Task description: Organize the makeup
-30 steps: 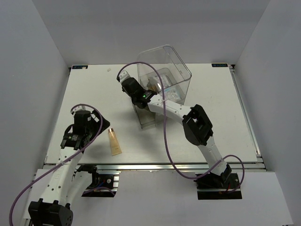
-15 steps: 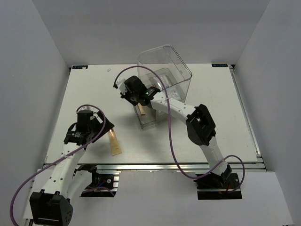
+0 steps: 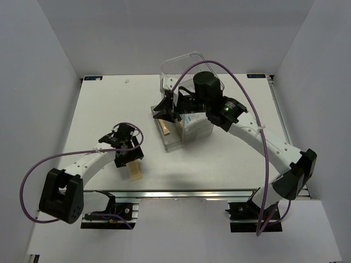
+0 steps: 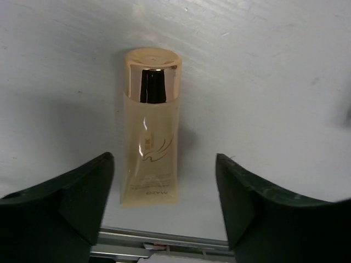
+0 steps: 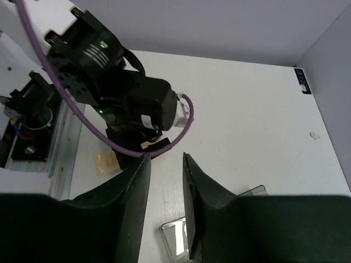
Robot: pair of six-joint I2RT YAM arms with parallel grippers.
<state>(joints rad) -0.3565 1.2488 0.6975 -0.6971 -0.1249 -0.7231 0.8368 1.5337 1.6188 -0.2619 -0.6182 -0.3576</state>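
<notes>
A slim beige tube [image 4: 151, 129] with a shiny gold cap lies flat on the white table near its front edge. My left gripper [image 4: 163, 160] hangs open just above it, one finger on each side and neither touching; from above, the left gripper [image 3: 130, 159] covers the tube's [image 3: 135, 172] upper part. A second beige tube [image 3: 164, 127] lies in the front-left compartment of the clear plastic box [image 3: 205, 82]. My right gripper [image 3: 163, 111] hovers above that corner, jaws a little apart and empty. In the right wrist view the right gripper [image 5: 166, 159] holds nothing.
White-and-blue packets [image 3: 193, 118] show through the box wall. The box's clear corner [image 5: 178, 235] sits under the right fingers. The table's metal front rail [image 4: 164, 238] runs just beyond the lying tube's flat end. The left arm [image 5: 109, 82] is close to the box's left.
The right gripper left the second tube in the box's front compartment and rose, its arm swinging over to the right. The left gripper moved right, over the lying tube.
</notes>
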